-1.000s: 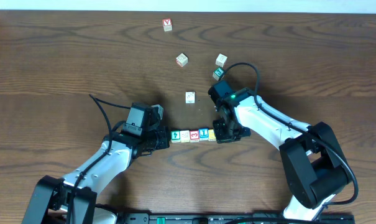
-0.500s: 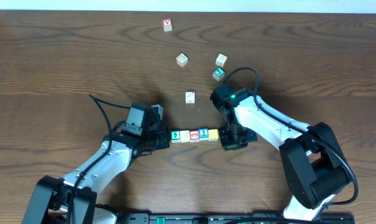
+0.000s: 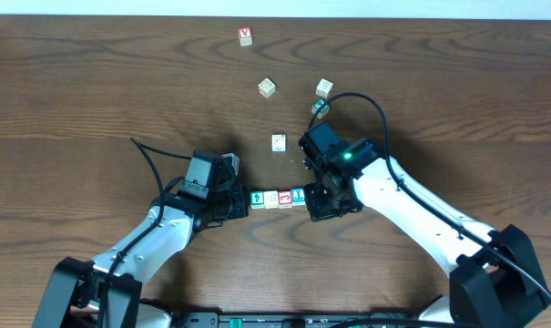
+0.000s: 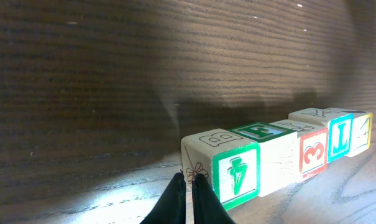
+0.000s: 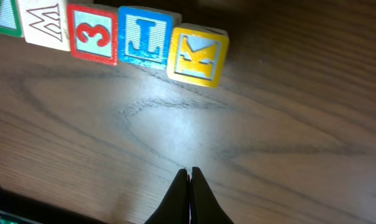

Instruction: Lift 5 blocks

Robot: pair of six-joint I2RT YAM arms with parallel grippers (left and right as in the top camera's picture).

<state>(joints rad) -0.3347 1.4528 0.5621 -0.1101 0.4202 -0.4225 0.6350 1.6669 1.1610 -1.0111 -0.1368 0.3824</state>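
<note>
Left claw point(image 4: 188, 186) is pinched shut on nothing, its tips right at the outer face of the green block point(image 4: 235, 174). Right claw point(image 5: 189, 175) is also shut and empty, over bare worktop point(image 5: 287, 124) near the yellow block point(image 5: 197, 55) but apart from it. Between those two sit the cream block point(image 5: 48, 25), red "3" block point(image 5: 92, 36) and blue block point(image 5: 144, 36). All five touch in one row near the middle of the worktop. A red "V" cube point(image 3: 246, 35) lies by the far edge.
</note>
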